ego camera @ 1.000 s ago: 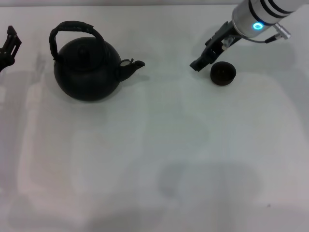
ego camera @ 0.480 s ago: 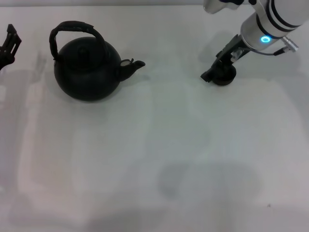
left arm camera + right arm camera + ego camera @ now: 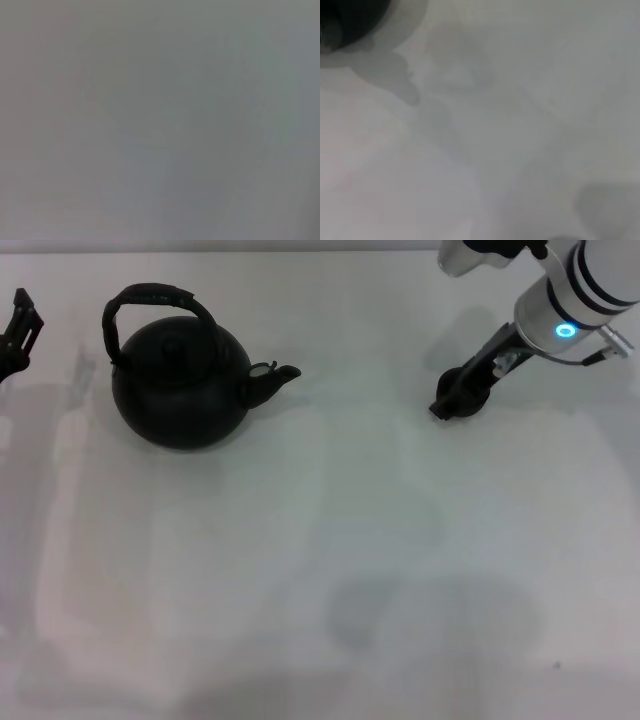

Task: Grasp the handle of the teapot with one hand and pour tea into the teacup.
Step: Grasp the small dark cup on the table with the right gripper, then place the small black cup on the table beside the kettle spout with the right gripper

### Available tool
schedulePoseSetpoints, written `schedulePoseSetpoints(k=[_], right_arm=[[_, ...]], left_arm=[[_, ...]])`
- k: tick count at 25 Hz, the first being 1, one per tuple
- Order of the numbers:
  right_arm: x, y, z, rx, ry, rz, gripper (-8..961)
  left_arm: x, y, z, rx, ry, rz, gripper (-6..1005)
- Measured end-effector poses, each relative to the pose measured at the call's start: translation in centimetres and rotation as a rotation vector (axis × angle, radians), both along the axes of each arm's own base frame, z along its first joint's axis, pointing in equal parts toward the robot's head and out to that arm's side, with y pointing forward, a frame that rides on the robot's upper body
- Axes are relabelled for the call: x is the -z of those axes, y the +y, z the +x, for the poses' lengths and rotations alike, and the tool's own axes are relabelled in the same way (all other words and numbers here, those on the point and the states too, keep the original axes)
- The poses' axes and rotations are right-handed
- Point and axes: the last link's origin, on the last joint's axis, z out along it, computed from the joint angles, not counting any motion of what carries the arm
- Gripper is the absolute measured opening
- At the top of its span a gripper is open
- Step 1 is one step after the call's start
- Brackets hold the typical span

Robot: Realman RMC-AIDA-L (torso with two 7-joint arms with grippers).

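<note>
Teapot (image 3: 183,380) first: it sits upright on the white table (image 3: 320,570), toward the robot's left side and toward the far part of the surface in the head view. It is round and matte black, with a knobbed lid on top and a short spout pointing toward the robot's right. Its handle (image 3: 150,300), a rough-wrapped black hoop, arches up over the lid, and nothing is touching it.

Well apart from the teapot, across the table on the robot's right, is the teacup (image 3: 468,398). Only part of its small dark body shows in the head view, because the right tool (image 3: 452,400) lies down over it, reaching from the white arm with the glowing blue ring down to the table surface. The dark fingers and the dark cup merge there, so I cannot tell whether this tool is open, closed, or gripping the cup. In the right wrist view a dark round shape, the teacup (image 3: 350,20), fills one corner of the picture, close to the camera, with its shadow spreading on the pale table beside it.

The left tool (image 3: 18,330) is at the far left edge of the head view, beside the teapot but clear of it, mostly cut off by the picture's edge; whether it is open or closed cannot be told either. The left wrist view shows only a plain grey blur.
</note>
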Motion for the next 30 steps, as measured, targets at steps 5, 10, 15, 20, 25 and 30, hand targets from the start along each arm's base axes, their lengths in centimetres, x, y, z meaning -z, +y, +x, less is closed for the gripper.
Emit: schedulePoseSetpoints(k=[5, 10, 15, 20, 25, 30], right_arm=[[-0.3, -0.4, 0.2, 0.019, -0.010, -0.026, 768], [-0.7, -0.3, -0.5, 0.009, -0.004, -0.042, 752], [0.0, -0.5, -2.7, -0.037, 0.029, -0.070, 733], [1.8, -1.7, -5.2, -0.121, 0.008, -0.161, 732], [3.1, -2.8, -6.3, -0.165, 0.003, -0.230, 745], [4.0, -3.9, -5.9, -0.181, -0.019, -0.274, 757]], left_arm=[[-0.1, -0.1, 0.0, 0.006, 0.001, 0.008, 888], [-0.3, -0.2, 0.0, 0.011, 0.002, 0.017, 888], [-0.2, -0.5, -0.1, 0.006, 0.001, 0.017, 888], [-0.2, -0.6, -0.2, 0.003, 0.000, 0.018, 888], [-0.2, -0.7, 0.0, 0.017, -0.005, 0.029, 888], [-0.2, -0.8, 0.1, 0.020, -0.007, 0.032, 887]])
